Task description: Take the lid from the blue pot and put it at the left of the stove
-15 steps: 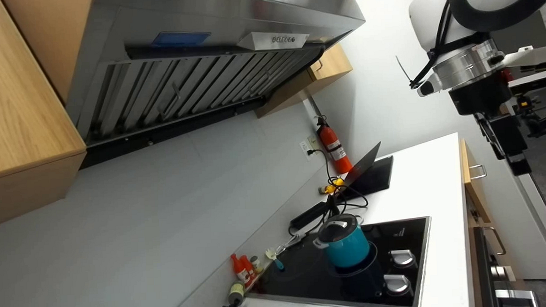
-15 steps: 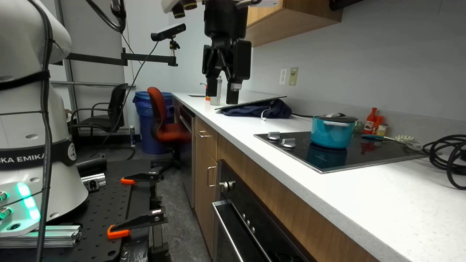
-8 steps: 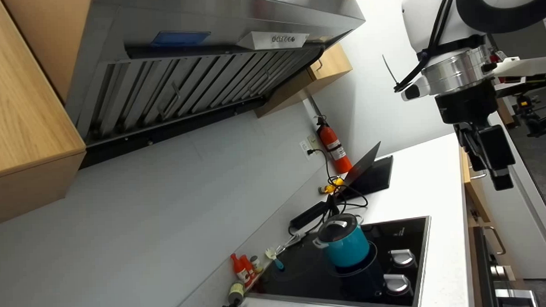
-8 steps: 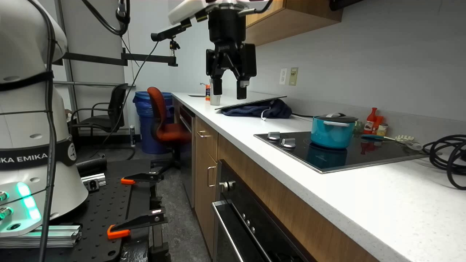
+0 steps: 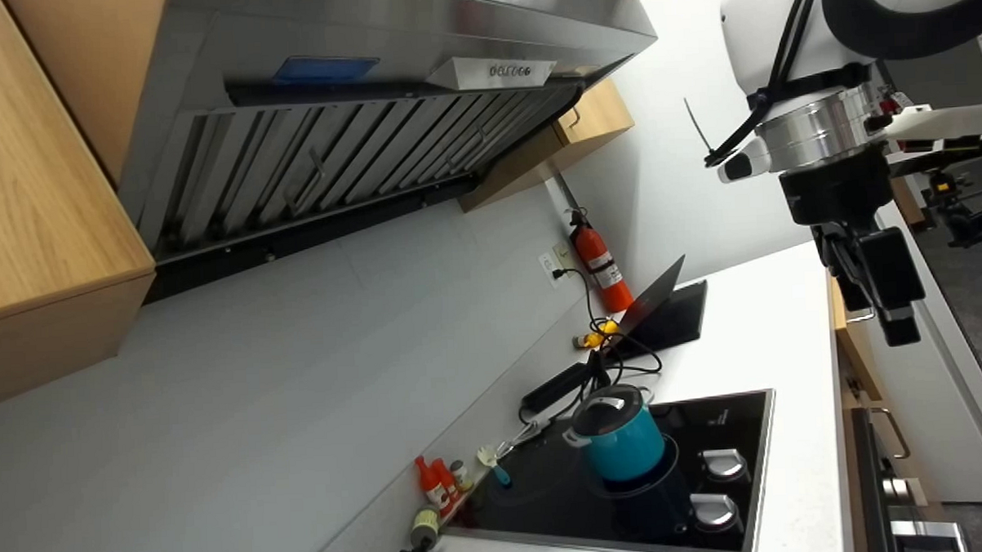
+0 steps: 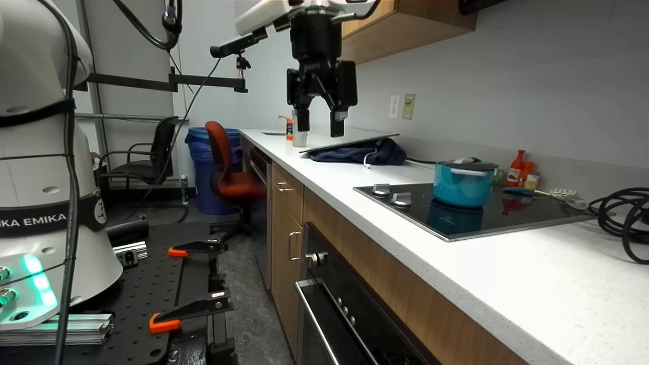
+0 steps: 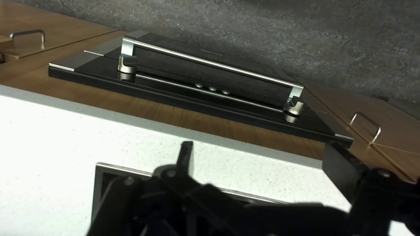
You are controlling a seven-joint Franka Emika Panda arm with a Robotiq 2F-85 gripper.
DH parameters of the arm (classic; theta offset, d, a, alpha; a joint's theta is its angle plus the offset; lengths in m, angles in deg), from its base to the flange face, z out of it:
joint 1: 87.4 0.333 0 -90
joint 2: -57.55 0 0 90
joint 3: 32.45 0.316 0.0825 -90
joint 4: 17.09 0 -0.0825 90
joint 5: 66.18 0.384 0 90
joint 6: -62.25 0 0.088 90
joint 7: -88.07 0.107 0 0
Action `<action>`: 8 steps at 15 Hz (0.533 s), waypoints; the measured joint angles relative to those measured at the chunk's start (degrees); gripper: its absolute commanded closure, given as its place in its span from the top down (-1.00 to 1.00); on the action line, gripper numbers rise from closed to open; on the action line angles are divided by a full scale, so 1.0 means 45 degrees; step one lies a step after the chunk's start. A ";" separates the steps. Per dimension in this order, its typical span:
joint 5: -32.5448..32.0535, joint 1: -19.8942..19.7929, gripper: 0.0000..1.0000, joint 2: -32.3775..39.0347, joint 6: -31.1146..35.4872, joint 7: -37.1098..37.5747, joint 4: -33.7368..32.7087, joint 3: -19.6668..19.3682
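Note:
The teal-blue pot (image 5: 628,449) (image 6: 460,186) stands upright on the black glass stove (image 5: 540,503) (image 6: 522,213) in both exterior views. Its dark lid (image 5: 598,417) (image 6: 474,165) with a silvery handle sits on top of it. My gripper (image 5: 880,318) (image 6: 320,125) points down, open and empty, well above the counter and apart from the pot. In the wrist view its fingers (image 7: 257,149) stand wide apart with nothing between them. There the stove's edge (image 7: 101,175) shows partly behind the gripper; the pot and lid are out of view.
Red bottles (image 5: 435,484) (image 6: 516,169) and a utensil (image 6: 542,192) lie along the stove's back. A dark laptop-like panel (image 5: 655,299) and cables (image 5: 616,361) are on the counter (image 6: 507,268). A range hood (image 5: 410,50) hangs above. The oven handle (image 7: 210,62) sticks out below the counter edge.
Over the last second my gripper has moved left and slightly down in an exterior view, with little motion in the last half second. The pot and lid have not moved.

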 measured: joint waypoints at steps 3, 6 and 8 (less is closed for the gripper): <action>-0.0001 -0.0002 1.00 0.0008 -0.0004 0.0000 0.0001 0.0000; -0.0001 -0.0002 1.00 0.0139 0.0005 0.0000 -0.0001 0.0009; -0.0002 0.0008 1.00 0.0364 0.0199 0.0000 -0.0008 0.0080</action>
